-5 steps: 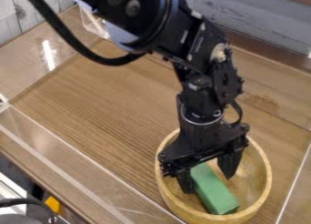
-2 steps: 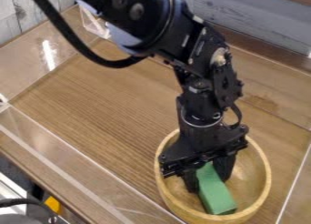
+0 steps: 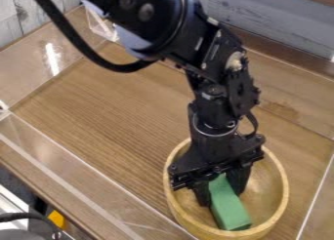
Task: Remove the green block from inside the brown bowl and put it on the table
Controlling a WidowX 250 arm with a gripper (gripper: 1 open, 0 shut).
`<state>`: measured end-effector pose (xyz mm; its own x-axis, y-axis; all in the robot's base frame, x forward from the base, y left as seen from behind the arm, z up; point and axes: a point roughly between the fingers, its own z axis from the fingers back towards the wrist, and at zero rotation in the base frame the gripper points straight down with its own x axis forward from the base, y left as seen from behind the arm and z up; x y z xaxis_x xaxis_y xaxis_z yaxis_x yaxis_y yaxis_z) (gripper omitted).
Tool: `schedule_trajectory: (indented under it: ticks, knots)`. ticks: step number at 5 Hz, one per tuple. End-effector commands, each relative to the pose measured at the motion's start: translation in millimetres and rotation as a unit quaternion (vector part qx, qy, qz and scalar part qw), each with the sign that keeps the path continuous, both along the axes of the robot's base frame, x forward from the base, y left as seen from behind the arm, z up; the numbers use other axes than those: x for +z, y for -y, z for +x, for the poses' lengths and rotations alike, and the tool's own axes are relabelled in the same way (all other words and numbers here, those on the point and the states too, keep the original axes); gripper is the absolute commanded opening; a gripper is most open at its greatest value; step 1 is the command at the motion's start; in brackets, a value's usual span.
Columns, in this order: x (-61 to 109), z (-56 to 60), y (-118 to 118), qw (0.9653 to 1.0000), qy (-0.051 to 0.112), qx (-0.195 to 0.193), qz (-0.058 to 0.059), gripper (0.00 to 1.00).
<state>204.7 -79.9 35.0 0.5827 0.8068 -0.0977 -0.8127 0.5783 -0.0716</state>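
Observation:
The green block point(image 3: 229, 207) lies inside the brown bowl point(image 3: 271, 207) at the lower right of the table point(image 3: 104, 117). It is a smooth green bar, its far end caught between the fingers. My gripper point(image 3: 217, 186) reaches straight down into the bowl from the black arm and is shut on the block's upper end. Its two black fingers point(image 3: 247, 178) flank that end. The block's near end still rests low in the bowl.
Clear plastic walls point(image 3: 39, 151) line the table's front and left edges. The bowl sits close to the front right corner. Bare wood-grain surface stretches to the left and behind the bowl.
The gripper's fingers have closed from wide open onto the green block's upper end. The arm has barely moved; the block has shifted slightly inside the bowl.

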Motion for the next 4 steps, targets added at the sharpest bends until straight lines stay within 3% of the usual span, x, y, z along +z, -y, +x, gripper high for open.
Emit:
schedule_trajectory:
  ticks: [1, 4]
  knots:
    - [7.1, 2.1, -0.5, 0.9999, 0.013, -0.006, 0.001, 0.00]
    - [8.4, -0.6, -2.3, 0.9998, 0.010, -0.013, 0.007, 0.00]
